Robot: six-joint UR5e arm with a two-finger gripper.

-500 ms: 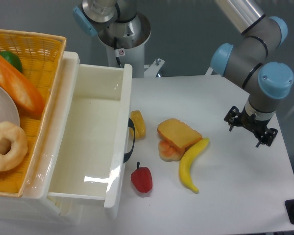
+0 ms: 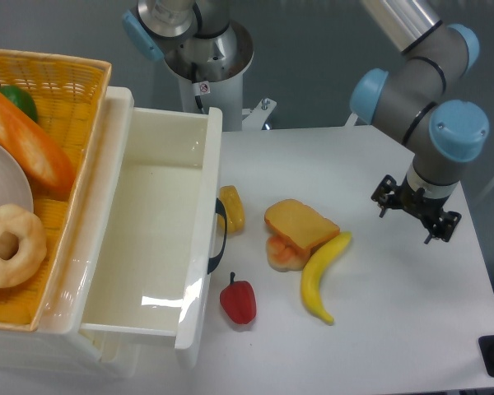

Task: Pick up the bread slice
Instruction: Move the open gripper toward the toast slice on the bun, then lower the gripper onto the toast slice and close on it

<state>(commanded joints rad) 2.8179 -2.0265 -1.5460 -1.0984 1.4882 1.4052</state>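
The bread slice [image 2: 300,225] is a flat orange-tan square with rounded corners, lying tilted on top of an orange-and-cream bun [image 2: 281,253] near the middle of the white table. My gripper [image 2: 415,208] hangs at the right side of the table, well to the right of the bread slice and above the tabletop. Its black fingers [image 2: 382,197] point down. The jaws are open, and nothing is seen held.
A yellow banana [image 2: 321,276] lies against the bread slice's right side. A red pepper [image 2: 239,300] and a small yellow-orange disc [image 2: 231,208] sit beside an open white drawer [image 2: 152,239]. A wicker basket [image 2: 66,90] with foods stands at the left.
The gripper and wrist have shifted slightly to the left. The objects on the table have not moved.
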